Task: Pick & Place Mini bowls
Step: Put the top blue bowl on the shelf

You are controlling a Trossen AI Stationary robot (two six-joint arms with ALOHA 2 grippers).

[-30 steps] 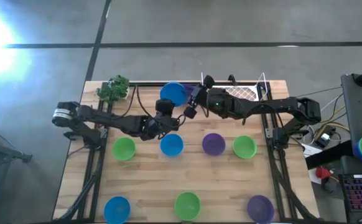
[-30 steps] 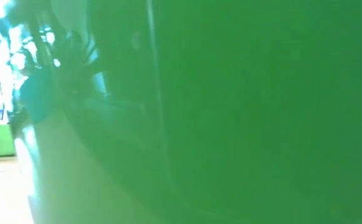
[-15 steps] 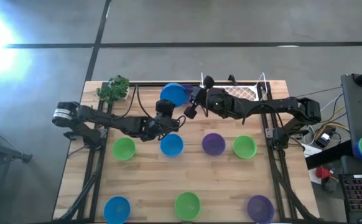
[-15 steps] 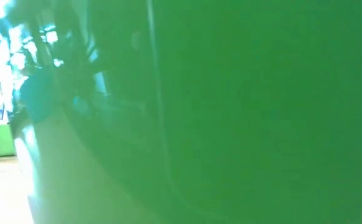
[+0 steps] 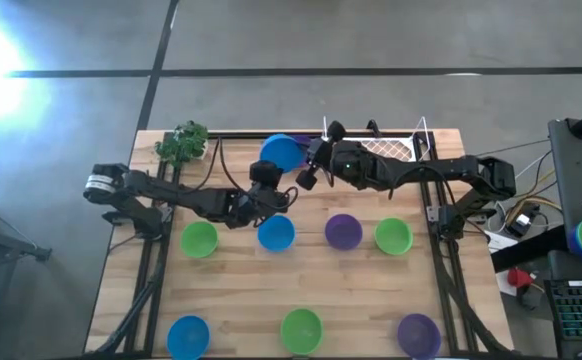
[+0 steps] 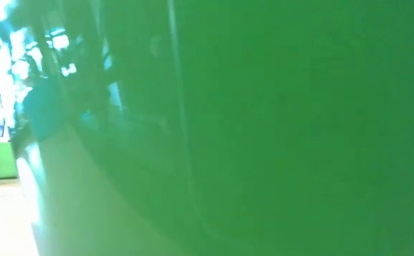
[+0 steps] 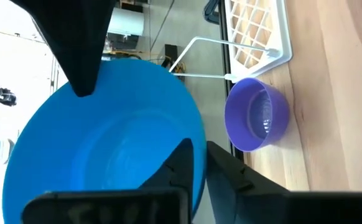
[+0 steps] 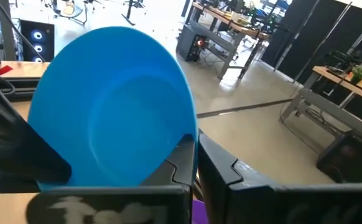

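High view: both grippers, left [image 5: 268,180] and right [image 5: 308,163], apparently pinch one blue bowl [image 5: 282,152]; release one side first before carrying.

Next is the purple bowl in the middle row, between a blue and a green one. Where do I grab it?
Pinch the rim from straight above, one finger inside, one outside: the purple bowl sits upright, mouth up, thin-walled. Probably take the front arc, clear of its neighbours. The left gripper and right gripper both clamp the raised blue bowl.
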